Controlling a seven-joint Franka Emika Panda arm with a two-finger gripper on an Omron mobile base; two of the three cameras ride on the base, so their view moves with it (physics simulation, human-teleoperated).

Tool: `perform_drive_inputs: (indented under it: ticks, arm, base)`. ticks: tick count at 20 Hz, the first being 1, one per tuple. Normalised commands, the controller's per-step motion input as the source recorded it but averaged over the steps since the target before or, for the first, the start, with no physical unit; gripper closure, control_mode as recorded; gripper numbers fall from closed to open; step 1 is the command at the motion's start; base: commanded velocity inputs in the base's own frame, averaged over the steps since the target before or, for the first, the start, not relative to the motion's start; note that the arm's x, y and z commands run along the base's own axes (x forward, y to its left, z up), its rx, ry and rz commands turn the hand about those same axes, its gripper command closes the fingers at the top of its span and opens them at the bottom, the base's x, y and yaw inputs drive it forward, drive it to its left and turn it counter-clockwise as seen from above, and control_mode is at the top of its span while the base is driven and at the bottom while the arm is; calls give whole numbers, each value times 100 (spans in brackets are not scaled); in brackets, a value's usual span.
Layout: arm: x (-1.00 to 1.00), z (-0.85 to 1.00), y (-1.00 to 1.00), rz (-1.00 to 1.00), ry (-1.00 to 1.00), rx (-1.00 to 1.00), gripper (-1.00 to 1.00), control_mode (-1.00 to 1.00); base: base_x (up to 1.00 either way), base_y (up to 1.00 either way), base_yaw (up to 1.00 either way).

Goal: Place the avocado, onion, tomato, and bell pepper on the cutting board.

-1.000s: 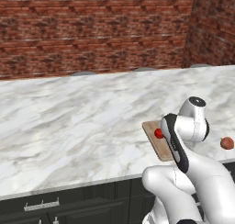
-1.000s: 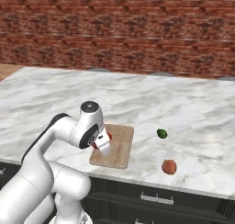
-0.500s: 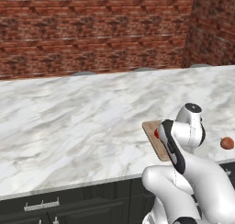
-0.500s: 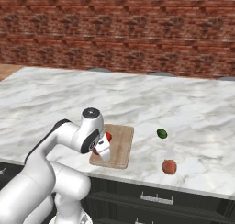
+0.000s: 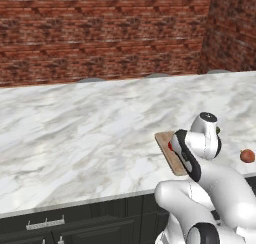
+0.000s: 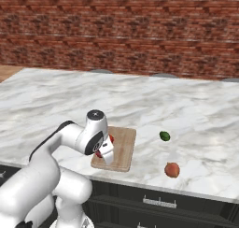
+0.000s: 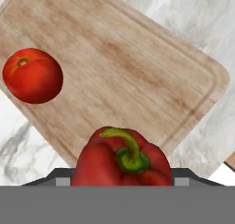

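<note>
My gripper [image 6: 104, 154] is shut on the red bell pepper [image 7: 122, 160], which has a green stem and hangs just above the near part of the cutting board [image 7: 137, 67]. The fingertips are visible at either side of the pepper in the hand view. A red tomato [image 7: 32, 75] lies on the board [image 6: 124, 147] beside the pepper. The small dark green avocado [image 6: 164, 136] rests on the marble to the right of the board. In front of the avocado, close to the counter's front edge, sits the round peach-tan onion [image 6: 172, 169], seen too at the far right [image 5: 247, 155].
The board [image 5: 167, 149] lies near the front edge of a white marble counter [image 6: 56, 101]. A brick wall [image 6: 116, 31] runs behind the counter. Dark cabinet drawers [image 5: 50, 223] sit below it.
The hand has come down closer over the board with the bell pepper still in its grip. The tomato, avocado and onion have stayed where they were.
</note>
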Motion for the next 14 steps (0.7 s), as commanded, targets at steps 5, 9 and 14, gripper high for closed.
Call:
perform_drive_inputs:
  ticks: [5, 9, 14]
  arm:
    - [4, -20, 0, 0, 1, 0, 100, -100]
    - [7, -26, 0, 0, 3, 0, 100, -100]
    - [11, -21, 7, 0, 3, -1, 100, -100]
  base:
    - [0, 0, 0]
    - [0, 0, 0]
    - [0, 0, 0]
